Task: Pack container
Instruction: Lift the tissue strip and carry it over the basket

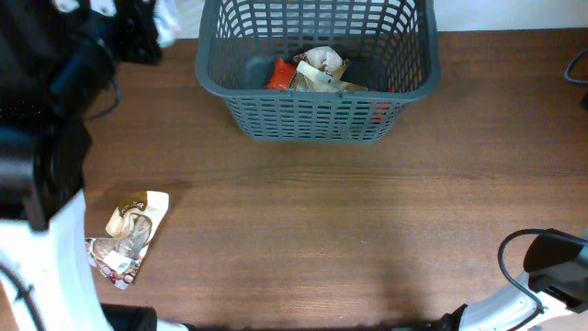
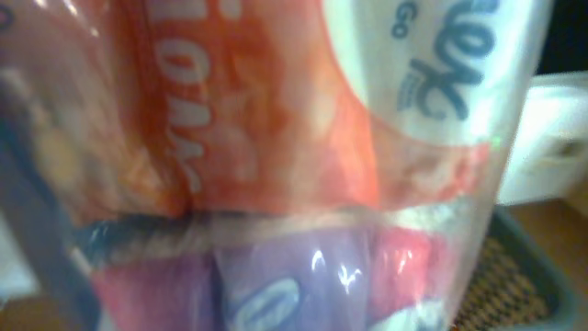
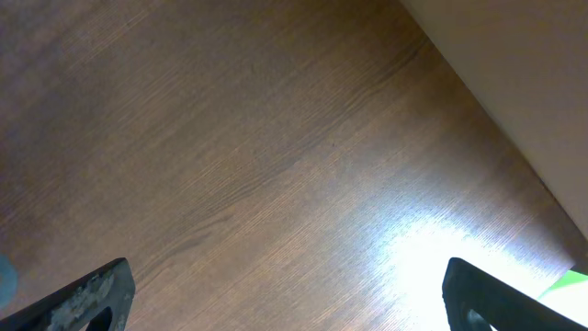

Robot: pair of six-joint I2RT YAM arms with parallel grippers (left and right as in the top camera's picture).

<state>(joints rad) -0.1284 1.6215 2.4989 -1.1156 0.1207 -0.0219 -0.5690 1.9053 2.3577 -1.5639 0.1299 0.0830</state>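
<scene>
Pinching a clear, likely slippery packet point(image 2: 276, 138), left gripper point(image 1: 152, 32) hangs near the stiff-looking shopping basket point(image 1: 312, 95), probably liftable by its rim; right gripper point(image 3: 289, 299) gapes empty.

Overhead looks straight down on the counter point(image 1: 367, 239), container point(image 1: 317, 129) at its far edge; left wrist sits almost against a clear packet point(image 2: 276, 138) — frame filled; right wrist, held high, faces bare counter — shared with overhead.
</scene>
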